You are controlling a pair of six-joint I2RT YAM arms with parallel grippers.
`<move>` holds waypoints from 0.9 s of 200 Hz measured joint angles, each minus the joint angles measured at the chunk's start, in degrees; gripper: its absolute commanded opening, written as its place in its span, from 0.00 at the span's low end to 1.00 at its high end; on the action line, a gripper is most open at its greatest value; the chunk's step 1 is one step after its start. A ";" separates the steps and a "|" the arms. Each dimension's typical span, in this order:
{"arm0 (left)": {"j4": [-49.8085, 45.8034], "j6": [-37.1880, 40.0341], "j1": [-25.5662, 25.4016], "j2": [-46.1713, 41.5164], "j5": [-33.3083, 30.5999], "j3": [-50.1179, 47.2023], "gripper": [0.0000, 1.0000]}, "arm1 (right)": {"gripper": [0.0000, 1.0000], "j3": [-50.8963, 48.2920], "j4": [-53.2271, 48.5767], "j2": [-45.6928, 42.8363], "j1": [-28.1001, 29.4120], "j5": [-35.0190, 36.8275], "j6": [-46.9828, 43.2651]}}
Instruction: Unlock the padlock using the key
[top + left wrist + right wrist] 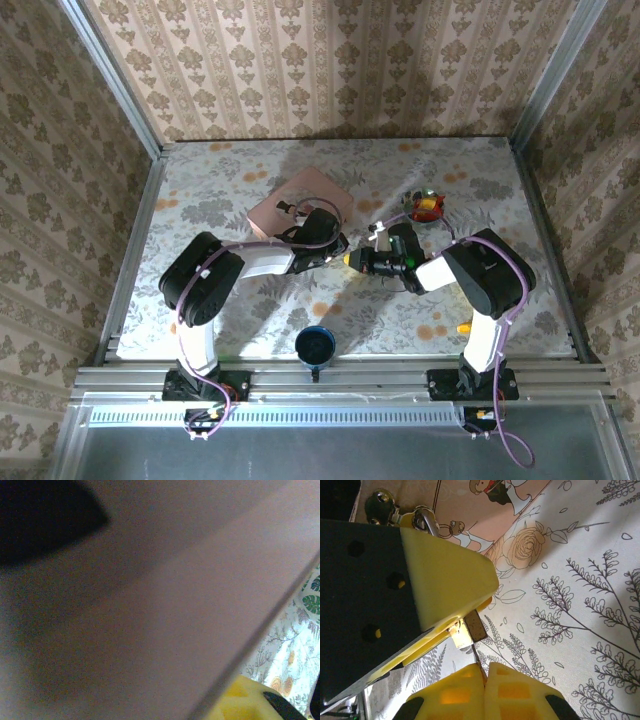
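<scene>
Okay: left claw (465,620) narrow, pinching the padlock (474,626) at its tips. Right claw (484,670) clamped on the key (477,657), blade reaching the padlock just ahead of its tips; can't tell if it's seated. Likely risks: thin blade twists in the pads, or the small lock pivots and the keyhole misaligns. Count: one padlock, one key, two claws, one pink box (300,205) beyond the left claw.

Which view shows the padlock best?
Right wrist: the padlock is close and sharp, held in the left tool, the key at it. From above it is too small to make out. The left wrist camera faces the blurred pink box.
</scene>
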 measured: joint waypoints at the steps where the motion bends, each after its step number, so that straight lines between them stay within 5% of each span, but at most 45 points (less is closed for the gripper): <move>1: 0.00 0.00 0.00 0.00 0.02 0.00 0.00 | 0.00 0.02 -0.02 0.04 -0.04 -0.09 0.00; 142: -0.07 1.22 0.55 0.00 0.66 0.00 0.00 | 0.00 2.60 3.08 3.82 -0.68 -3.89 2.49; 180: 0.26 1.81 0.74 -0.17 0.74 -0.42 0.00 | 0.27 4.11 -0.63 3.63 -0.72 -3.74 0.59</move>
